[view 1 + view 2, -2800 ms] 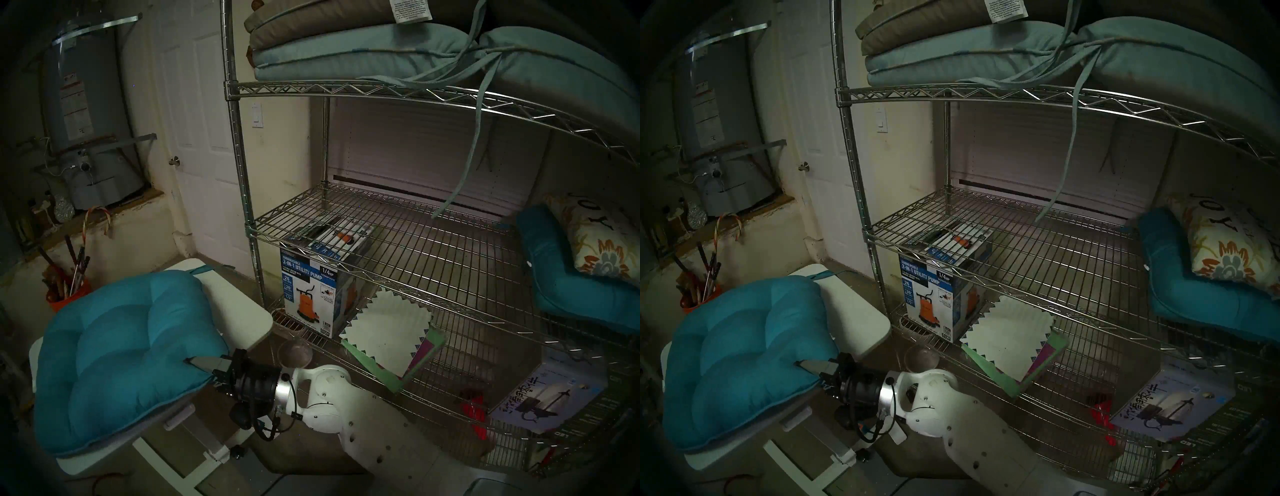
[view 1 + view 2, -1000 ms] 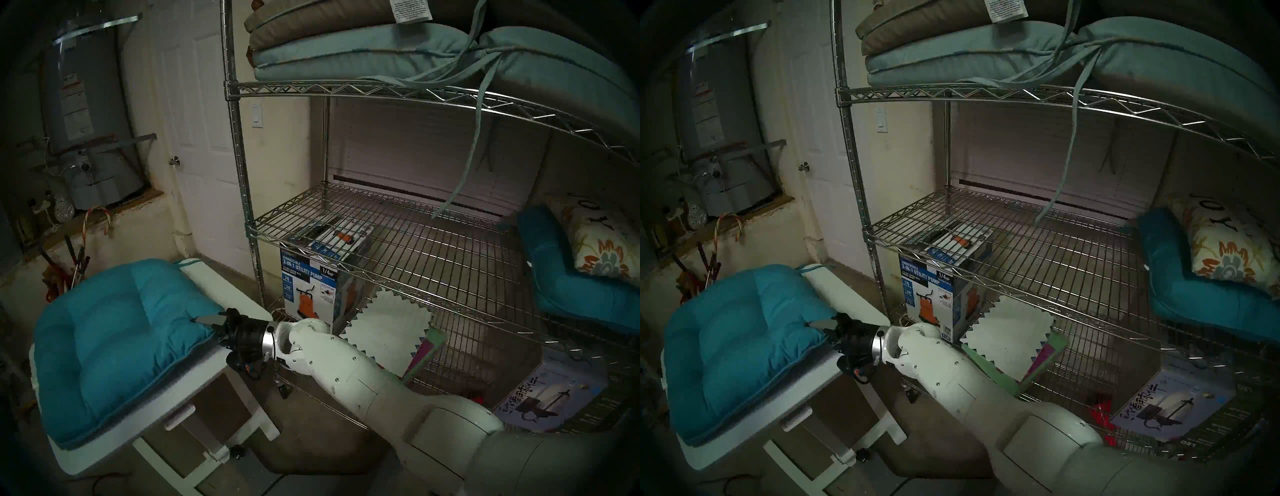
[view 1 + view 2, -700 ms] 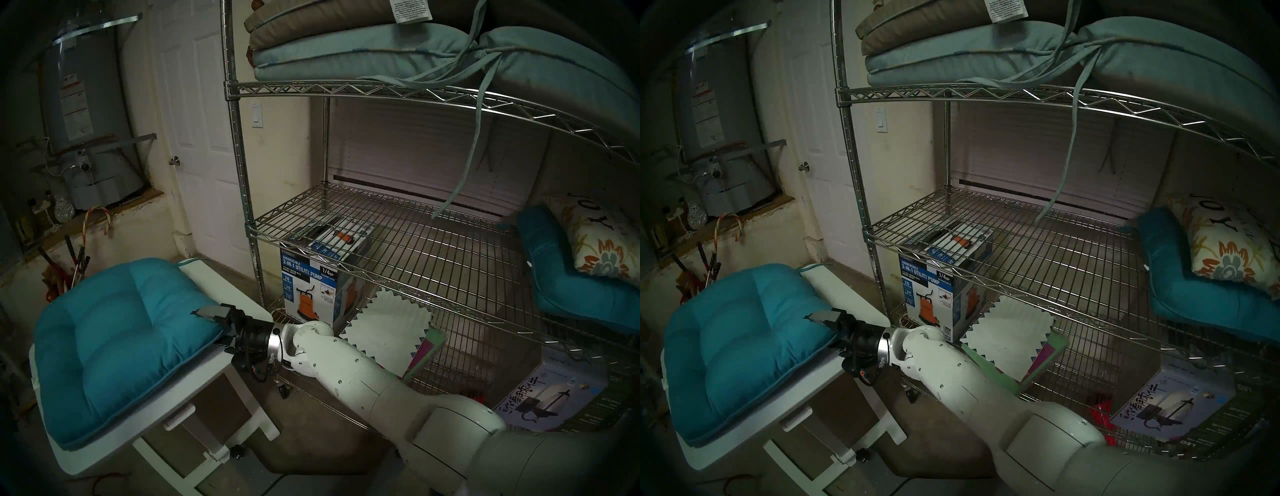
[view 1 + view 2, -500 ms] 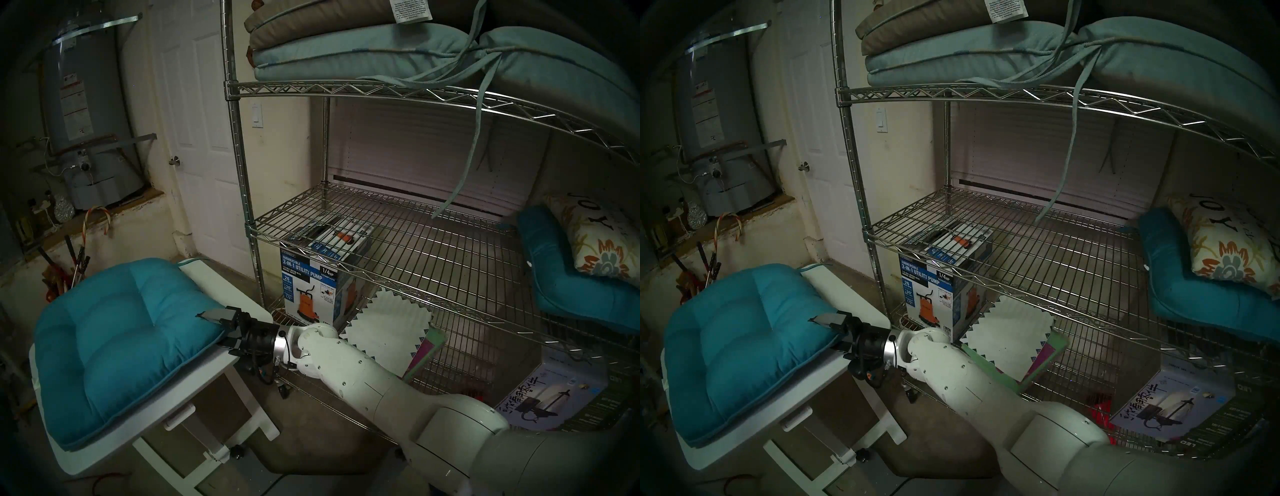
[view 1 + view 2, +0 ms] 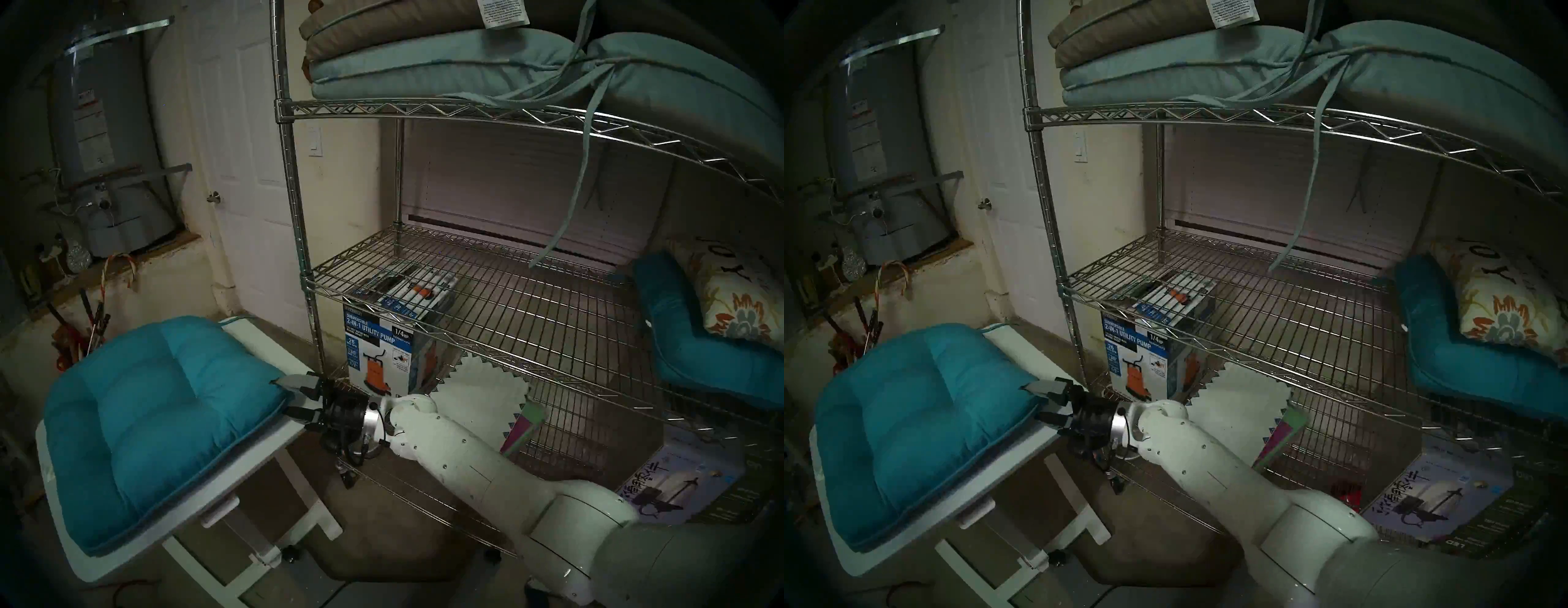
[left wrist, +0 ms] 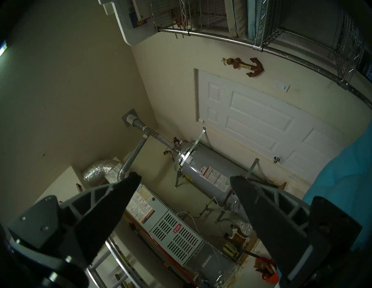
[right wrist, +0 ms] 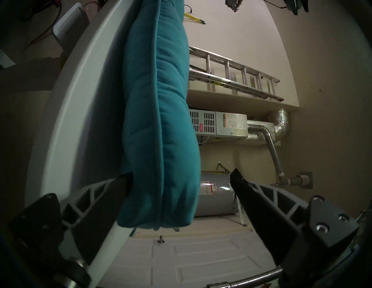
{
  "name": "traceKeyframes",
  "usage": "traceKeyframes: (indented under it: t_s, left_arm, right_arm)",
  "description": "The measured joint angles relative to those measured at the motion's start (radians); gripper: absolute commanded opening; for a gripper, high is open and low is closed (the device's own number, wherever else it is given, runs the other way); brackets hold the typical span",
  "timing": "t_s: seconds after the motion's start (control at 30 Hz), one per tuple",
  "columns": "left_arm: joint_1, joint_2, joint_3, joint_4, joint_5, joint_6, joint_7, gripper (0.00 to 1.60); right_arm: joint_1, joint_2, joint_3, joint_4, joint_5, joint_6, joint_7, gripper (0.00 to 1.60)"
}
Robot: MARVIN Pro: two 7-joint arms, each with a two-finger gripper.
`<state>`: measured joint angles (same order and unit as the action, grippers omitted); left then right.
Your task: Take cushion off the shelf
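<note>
Chrome wire shelf (image 5: pixel 488 335) fills the right side; its mid tier is bare on the left, w/ a 2nd teal cushion (image 5: pixel 695 361) & floral pillow (image 5: pixel 738 297) at far right. The cushion (image 5: pixel 157 416) lies flat on the white worktop (image 5: pixel 271 437), off the shelf. Right hand (image 5: pixel 292 397) at the cushion's near corner, fingers spread wide either side of the edge, gripping nothing. Left hand (image 6: pixel 185 181) spread wide too, empty, up in the air facing the water heater (image 6: pixel 211 177)
</note>
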<state>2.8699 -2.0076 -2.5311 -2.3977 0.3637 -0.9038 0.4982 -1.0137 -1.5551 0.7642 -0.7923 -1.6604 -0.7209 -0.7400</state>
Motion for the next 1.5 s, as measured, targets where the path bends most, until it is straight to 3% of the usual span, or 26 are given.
traceKeyframes:
  t_s: [0.37, 0.7, 1.03, 1.5]
  left_arm:
    - [0.000, 0.000, 0.000, 0.000, 0.000, 0.001, 0.000, 1.60]
    - [0.000, 0.000, 0.000, 0.000, 0.000, 0.002, 0.001, 1.60]
    - [0.000, 0.000, 0.000, 0.000, 0.000, 0.002, 0.001, 1.60]
    - [0.000, 0.000, 0.000, 0.000, 0.000, 0.002, 0.000, 1.60]
  right_arm:
    - [-0.013, 0.079, 0.025, -0.068, 0.001, -0.023, -0.036, 1.60]
    - [-0.074, 0.157, 0.059, -0.144, 0.014, -0.037, -0.055, 1.60]
    - [-0.145, 0.254, 0.127, -0.271, 0.049, -0.056, -0.075, 1.60]
    - [-0.234, 0.344, 0.182, -0.452, 0.096, -0.100, -0.136, 1.60]
